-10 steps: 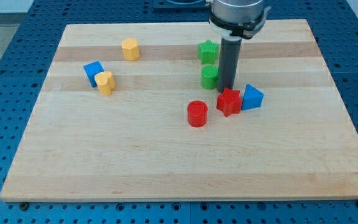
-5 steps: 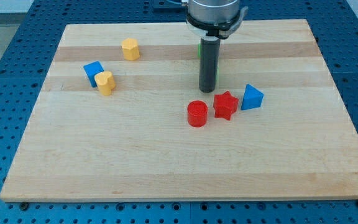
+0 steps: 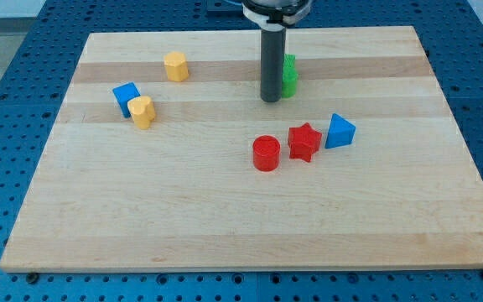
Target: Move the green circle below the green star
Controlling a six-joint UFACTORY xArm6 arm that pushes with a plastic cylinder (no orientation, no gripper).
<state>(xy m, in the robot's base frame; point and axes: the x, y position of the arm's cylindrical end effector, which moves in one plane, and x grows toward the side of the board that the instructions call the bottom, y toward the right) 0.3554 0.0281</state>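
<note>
My tip (image 3: pixel 270 100) rested on the table (image 3: pixel 225 218) a little above its middle, toward the top edge. The arm carried no claw, only the straight dark rod, so nothing was open, closed or held. The rod stood in front of the green pieces and hid most of them: only a strip of green (image 3: pixel 289 75) showed along the rod's right side, touching or just beside it, and I could not tell the green circle from the green star there, nor which lay nearer the top edge.

Below the tip, nearer the table's middle, a red cylinder (image 3: pixel 266 153), a red star (image 3: pixel 304 142) and a blue block (image 3: pixel 339 132) lay in a rising row from left to right, the star just beside the blue block and near the cylinder. All three were well apart from the tip.

Toward the table's left edge, a blue block (image 3: pixel 125 96) touched a yellow block (image 3: pixel 142 111) just below and right of it. Another yellow block (image 3: pixel 174 65) sat nearer the top edge, between that pair and the rod.
</note>
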